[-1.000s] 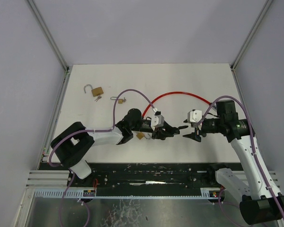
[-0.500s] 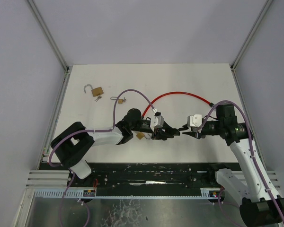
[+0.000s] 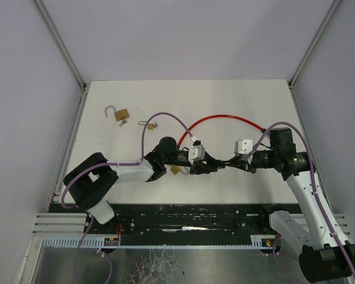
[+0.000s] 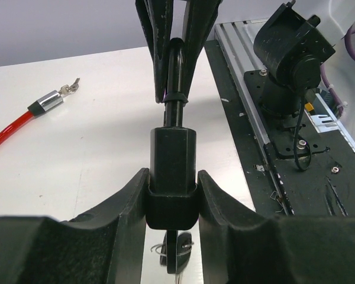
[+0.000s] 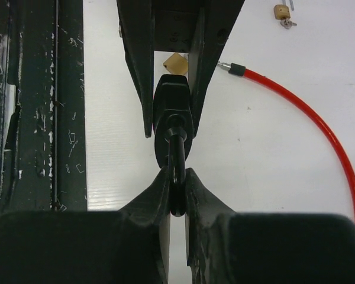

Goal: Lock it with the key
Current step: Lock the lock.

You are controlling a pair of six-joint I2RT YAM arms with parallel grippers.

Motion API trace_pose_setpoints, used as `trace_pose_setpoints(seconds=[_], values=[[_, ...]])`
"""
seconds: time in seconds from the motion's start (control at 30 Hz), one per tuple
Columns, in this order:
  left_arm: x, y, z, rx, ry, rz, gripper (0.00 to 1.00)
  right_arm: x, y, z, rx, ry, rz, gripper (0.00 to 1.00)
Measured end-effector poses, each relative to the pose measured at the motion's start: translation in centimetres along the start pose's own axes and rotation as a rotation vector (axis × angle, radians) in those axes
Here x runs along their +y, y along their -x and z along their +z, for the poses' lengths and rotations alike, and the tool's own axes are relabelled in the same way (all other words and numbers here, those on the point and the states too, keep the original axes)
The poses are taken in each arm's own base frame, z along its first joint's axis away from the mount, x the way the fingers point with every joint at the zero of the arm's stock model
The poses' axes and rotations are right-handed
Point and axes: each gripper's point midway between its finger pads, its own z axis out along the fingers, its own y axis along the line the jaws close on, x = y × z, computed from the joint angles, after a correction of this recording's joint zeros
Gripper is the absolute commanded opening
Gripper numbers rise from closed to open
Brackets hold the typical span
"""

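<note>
The table (image 3: 236,100) is carrying a red cable lock (image 3: 225,119), an open brass padlock (image 3: 119,113), a keyed padlock (image 3: 149,125) and a third padlock (image 3: 175,170).

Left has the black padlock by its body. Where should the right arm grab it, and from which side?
The shackle, end-on from the side opposite the left gripper. The thin loop juts straight out of the black padlock toward the right gripper, whose fingers pinch it there.

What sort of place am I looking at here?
Most likely a robotics lab test cell: two robot arms bolted at the edge of a white table boxed in by plain grey panels, with a brass padlock and red cable lock laid out like practice props.
</note>
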Motion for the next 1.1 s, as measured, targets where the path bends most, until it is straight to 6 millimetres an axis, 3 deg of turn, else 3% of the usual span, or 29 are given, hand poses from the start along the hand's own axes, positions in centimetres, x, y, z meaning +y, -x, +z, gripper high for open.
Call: trace_pose_setpoints(seconds=[0.2, 0.27, 0.37, 0.87, 1.03, 1.07, 1.1], values=[[0.2, -0.2, -0.1, 0.004, 0.012, 0.007, 0.02, 0.0, -0.1, 0.2, -0.002, 0.000, 0.092, 0.00], [0.2, -0.2, 0.0, 0.004, 0.012, 0.007, 0.15, 0.0, 0.0, 0.1, 0.000, 0.001, 0.118, 0.00], [0.3, 0.0, 0.0, 0.001, 0.011, 0.010, 0.21, 0.0, 0.2, 0.0, 0.005, -0.003, 0.147, 0.00], [-0.3, -0.5, 0.6, 0.027, -0.068, -0.039, 0.28, 0.3, -0.2, -0.1, 0.029, -0.002, 0.227, 0.00], [-0.7, -0.6, 0.6, 0.032, -0.092, -0.056, 0.26, 0.5, -0.3, -0.1, 0.030, 0.003, 0.236, 0.00], [-0.8, -0.7, 0.6, 0.033, -0.098, -0.059, 0.22, 0.5, -0.3, -0.1, 0.031, 0.004, 0.238, 0.00], [-0.8, -0.7, 0.6, 0.034, -0.103, -0.062, 0.11, 0.6, -0.3, -0.1, 0.031, 0.006, 0.241, 0.00]])
